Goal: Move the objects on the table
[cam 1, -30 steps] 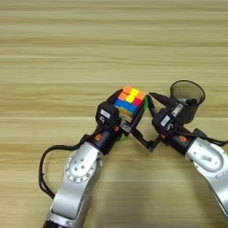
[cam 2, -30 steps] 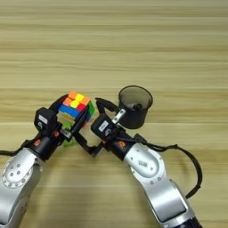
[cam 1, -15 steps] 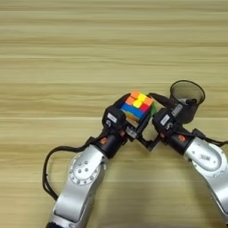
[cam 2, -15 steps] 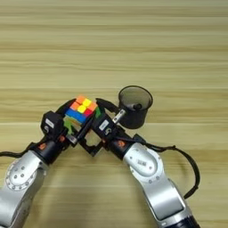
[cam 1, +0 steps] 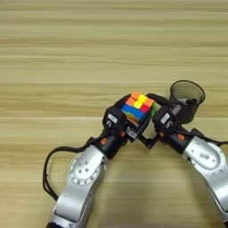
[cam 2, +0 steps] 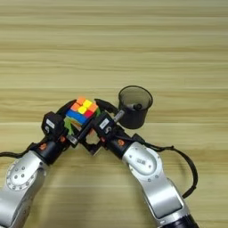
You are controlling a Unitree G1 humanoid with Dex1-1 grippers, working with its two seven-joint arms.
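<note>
Now the cube is held still, left of the cup.

The table [cam 1: 67,53], pale planks filling the view, is seen bare apart from the arms' work near its lower middle. The cup [cam 1: 187,100] is stood upright just right of the action, a dark item lying inside. The cube [cam 1: 138,107] is held by the left gripper [cam 1: 133,116], closed around it; over the last second it has been shifted nearer the cup. The right gripper [cam 1: 153,120] is pressed close beside it, its fingers' spread not discernible.
</note>
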